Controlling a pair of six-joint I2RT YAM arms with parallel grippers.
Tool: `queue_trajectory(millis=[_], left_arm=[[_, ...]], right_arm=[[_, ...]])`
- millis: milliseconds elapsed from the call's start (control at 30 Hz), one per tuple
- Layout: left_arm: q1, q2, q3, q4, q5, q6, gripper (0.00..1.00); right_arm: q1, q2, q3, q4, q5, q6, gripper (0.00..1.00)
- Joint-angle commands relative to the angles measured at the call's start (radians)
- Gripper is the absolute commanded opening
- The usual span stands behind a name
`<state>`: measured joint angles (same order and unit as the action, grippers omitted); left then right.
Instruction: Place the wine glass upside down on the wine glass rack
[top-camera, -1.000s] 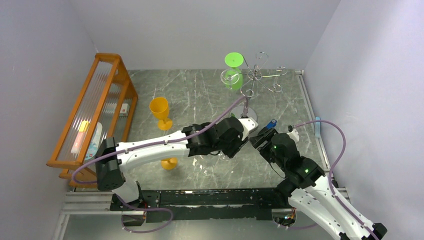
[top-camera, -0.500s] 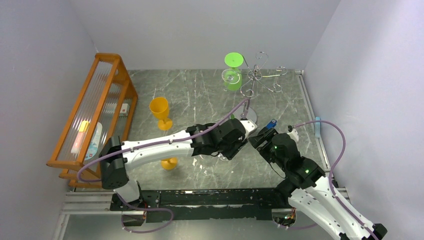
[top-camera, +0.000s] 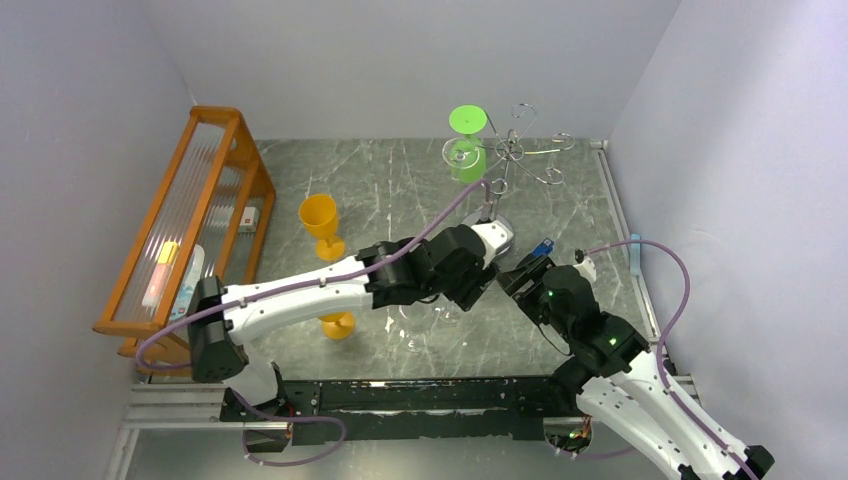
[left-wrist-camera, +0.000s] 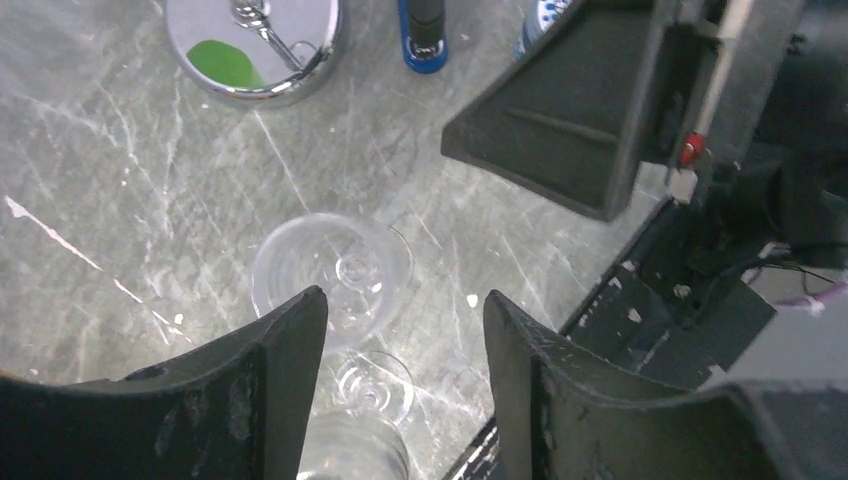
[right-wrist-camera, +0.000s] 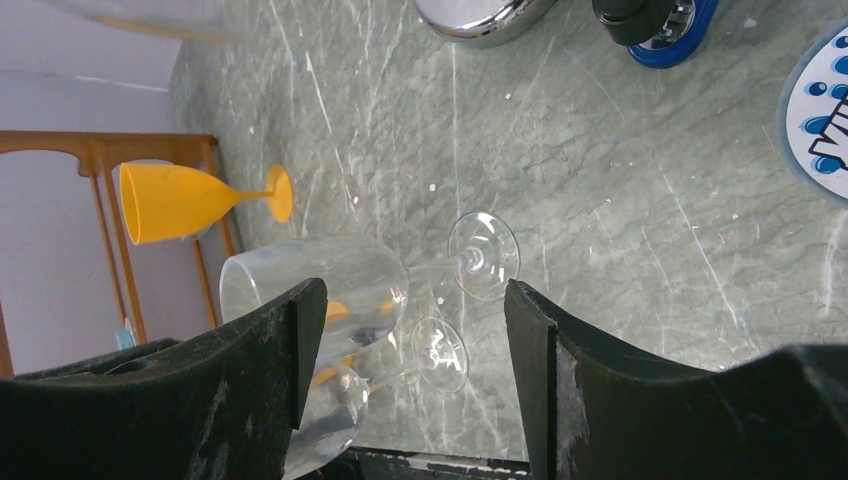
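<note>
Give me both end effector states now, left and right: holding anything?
Left end effector: open, holding nothing.
Right end effector: open, holding nothing.

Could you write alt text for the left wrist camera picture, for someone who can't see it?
An open left gripper hovers over a clear wine glass standing on a grey marble table; the wine glass rack's mirrored round base sits beyond.
</note>
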<state>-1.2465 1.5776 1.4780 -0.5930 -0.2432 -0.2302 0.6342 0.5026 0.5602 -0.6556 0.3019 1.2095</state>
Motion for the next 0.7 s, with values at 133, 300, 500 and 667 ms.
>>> queue_trajectory(millis=[133,300,500,667], left_arm=[[0.007,0.146,0.139,-0.091,-0.104,0.013,0.47],[0.009,0.178,0.135,-0.143,-0.062,0.009,0.39],[0.009,0.189,0.144,-0.152,-0.069,0.004,0.11],[0.009,0.156,0.162,-0.137,-0.058,0.012,0.05]], right_arm=[[-0.005,-0.005,-0.007,0.011,-0.001,0.02,0.69],[-0.004,-0.002,0.008,-0.002,0.023,0.005,0.69],[-0.004,0.021,0.024,0.007,0.027,-0.013,0.68],[-0.004,0.026,0.014,0.016,0.009,-0.012,0.69]])
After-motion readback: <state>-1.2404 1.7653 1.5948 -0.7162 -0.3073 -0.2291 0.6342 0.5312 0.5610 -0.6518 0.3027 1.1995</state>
